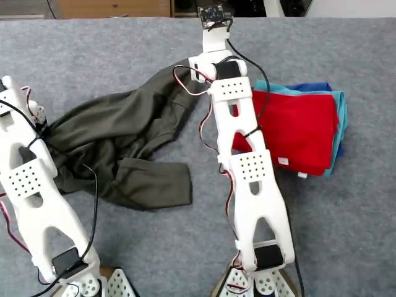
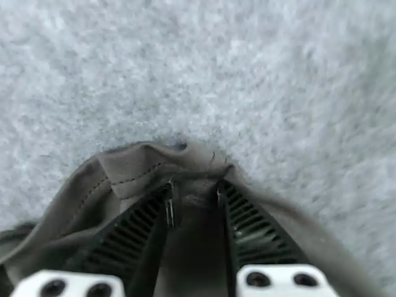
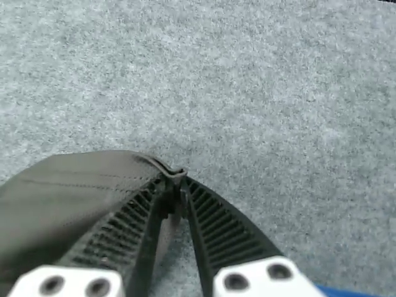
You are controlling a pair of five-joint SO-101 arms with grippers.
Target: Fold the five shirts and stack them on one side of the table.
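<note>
High view: olive shirt point(image 1: 124, 145) lies rumpled on the bench point(image 1: 346, 235), near the folded stack point(image 1: 297, 130). Its bunched fold lies at the part-open left claw point(image 2: 195, 193); the right claw point(image 3: 178, 182) pinches only a thin hem edge. Risk: that shallow pinch could slip once the cloth is pulled taut, dropping the corner.

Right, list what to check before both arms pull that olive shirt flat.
1. Left tool grip on the olive shirt: not ok, part open at a fold of its edge.
2. Right tool grip: ok, shut on another edge of the same shirt.
3. Shirt lying flat: not ok, it is bunched, with one part doubled over.
4. Folded stack apart from it: ok, the red shirt on top lies away from the olive cloth.
5. Number of shirts in the stack: cannot tell; a teal shirt and a blue shirt show at the edges beneath the red.
</note>
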